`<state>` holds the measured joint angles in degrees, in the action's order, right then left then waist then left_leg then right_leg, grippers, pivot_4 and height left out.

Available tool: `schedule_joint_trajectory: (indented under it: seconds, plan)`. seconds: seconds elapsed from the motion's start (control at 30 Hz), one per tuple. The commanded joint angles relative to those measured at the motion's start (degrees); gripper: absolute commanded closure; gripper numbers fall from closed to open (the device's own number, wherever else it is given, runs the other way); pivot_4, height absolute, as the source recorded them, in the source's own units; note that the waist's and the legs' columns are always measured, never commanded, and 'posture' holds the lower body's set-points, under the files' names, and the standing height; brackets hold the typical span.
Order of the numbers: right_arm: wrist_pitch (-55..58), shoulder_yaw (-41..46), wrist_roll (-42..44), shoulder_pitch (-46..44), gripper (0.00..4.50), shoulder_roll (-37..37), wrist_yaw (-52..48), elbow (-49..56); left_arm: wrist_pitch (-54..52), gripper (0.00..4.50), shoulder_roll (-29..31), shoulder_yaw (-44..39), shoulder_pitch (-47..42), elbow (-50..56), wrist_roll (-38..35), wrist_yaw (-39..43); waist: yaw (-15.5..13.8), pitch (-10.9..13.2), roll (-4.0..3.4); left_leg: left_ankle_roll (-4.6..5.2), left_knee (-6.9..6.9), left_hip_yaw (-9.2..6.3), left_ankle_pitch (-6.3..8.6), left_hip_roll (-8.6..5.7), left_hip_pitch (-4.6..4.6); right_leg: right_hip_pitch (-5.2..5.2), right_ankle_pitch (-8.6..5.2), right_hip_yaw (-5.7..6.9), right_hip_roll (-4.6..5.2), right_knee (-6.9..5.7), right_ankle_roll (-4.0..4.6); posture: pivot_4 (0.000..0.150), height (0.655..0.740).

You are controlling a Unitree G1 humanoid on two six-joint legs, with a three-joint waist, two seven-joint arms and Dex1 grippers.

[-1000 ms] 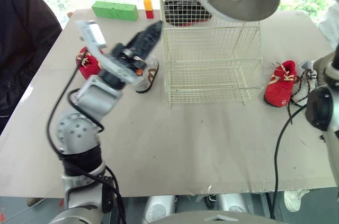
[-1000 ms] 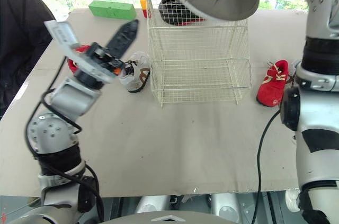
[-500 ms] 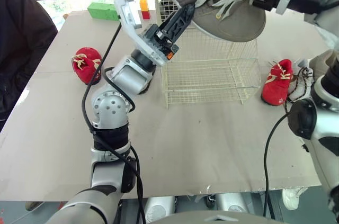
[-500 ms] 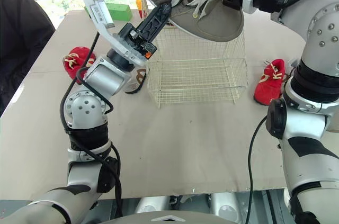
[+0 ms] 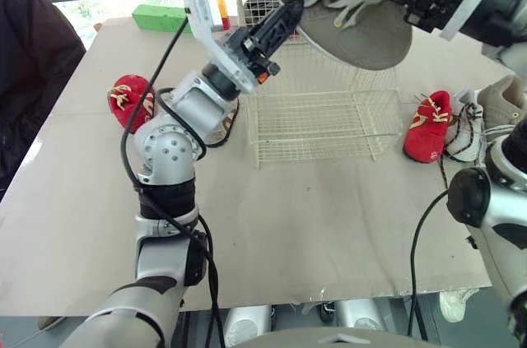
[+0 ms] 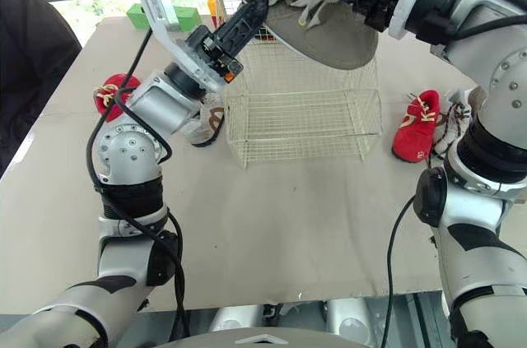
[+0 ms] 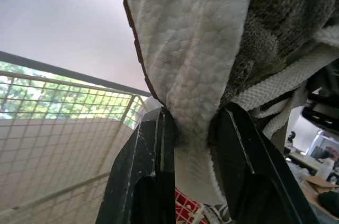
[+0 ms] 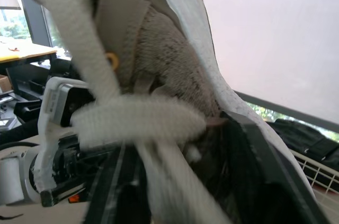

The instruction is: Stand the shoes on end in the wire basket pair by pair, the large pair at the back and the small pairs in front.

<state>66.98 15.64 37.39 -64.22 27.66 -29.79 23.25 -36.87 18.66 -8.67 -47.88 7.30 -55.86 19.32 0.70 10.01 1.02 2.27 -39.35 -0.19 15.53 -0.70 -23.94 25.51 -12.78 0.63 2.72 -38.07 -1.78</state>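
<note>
The big shoe (image 5: 356,31) is hanging in the air over the basket (image 5: 317,148), its sole turning downward, with both arms sharing it. The left end effector (image 7: 192,124) is clamping the white sole rim, its fingers (image 7: 151,150) pressing in from either side. The right end effector (image 8: 185,150) is opening at the upper beside the laces. The basket is sitting on the counter (image 5: 288,225), with a red shoe (image 5: 130,101) lying at its 9 o'clock and a second red shoe (image 5: 428,124) at its 3 o'clock, the first well apart from it, the second close beside it. The big shoe is probably handling as light but bulky: a soft upper giving under the grip, loose laces likely to be catching on the wire, and a stiffer sole. The sole rim and the collar are looking like the firmest holds for tipping it on end toward the basket's 12 o'clock side
</note>
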Motion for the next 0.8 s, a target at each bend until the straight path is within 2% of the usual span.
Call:
schedule_joint_trajectory:
  seconds: [0.03,0.07,0.1,0.17,0.27,0.4,0.57,0.8]
  plan:
    - [-12.4,-1.9,-4.7,4.8,0.61,2.0,-0.1,5.0,0.3,3.74,4.3,-3.3,-5.8,-1.1,1.9,0.9,0.1,0.0,-0.01,0.00,0.00,0.01,0.00,-0.01,0.00,0.00,0.00,0.00,-0.06,0.00,0.00,0.150,0.7400]
    - [-14.8,-1.2,-4.6,6.9,0.10,1.3,0.5,6.5,0.2,3.74,6.2,-3.4,-7.8,-2.7,3.2,1.6,0.2,0.0,-0.01,0.00,0.01,0.06,0.00,-0.01,0.02,0.01,0.00,-0.04,-0.10,-0.02,-0.01,0.150,0.7400]
    - [-16.5,-0.7,-4.4,8.2,0.00,0.7,0.9,7.3,0.1,3.74,7.6,-3.5,-9.2,-3.9,4.1,2.3,0.2,0.0,0.00,0.00,0.00,0.07,0.00,0.00,0.02,0.02,0.00,-0.06,-0.09,-0.02,-0.01,0.150,0.7400]
    - [-17.7,2.7,-1.1,12.4,0.00,-1.7,2.5,9.6,0.8,3.74,10.9,-3.6,-13.9,-8.7,7.3,3.9,0.1,0.0,0.00,-0.01,0.02,0.03,0.00,0.04,0.02,0.02,0.00,-0.02,-0.09,-0.01,-0.01,0.150,0.7400]
    - [-22.8,3.5,-1.2,20.4,0.00,-2.6,1.9,13.2,3.6,3.74,14.7,-1.6,-19.1,-14.7,13.4,7.7,-0.1,0.0,0.01,-0.02,0.05,0.00,-0.01,0.05,0.03,0.01,0.00,0.02,-0.20,0.02,-0.01,0.150,0.7400]
    - [-25.8,2.1,-0.8,36.0,0.00,0.9,-2.7,20.2,9.5,3.77,18.5,2.7,-24.6,-22.6,22.5,15.3,-0.7,0.0,0.02,-0.01,0.06,-0.03,-0.01,-0.02,0.03,-0.07,-0.01,0.07,-0.19,0.10,-0.02,0.150,0.7400]
    - [-27.6,5.3,1.3,47.3,0.00,2.3,-1.2,25.4,15.9,3.81,20.3,5.9,-28.7,-31.8,30.8,22.4,-0.6,0.0,0.02,0.02,-0.01,0.07,-0.02,-0.04,0.08,-0.08,-0.02,0.11,-0.23,0.05,-0.03,0.150,0.7400]
    - [-31.4,11.6,6.9,60.9,0.00,2.6,-2.2,29.0,22.8,3.81,17.4,10.7,-27.6,-38.1,39.3,27.8,-0.3,0.0,0.04,0.03,-0.01,0.07,-0.02,-0.01,0.09,-0.10,-0.02,0.08,-0.26,0.05,-0.04,0.150,0.7400]
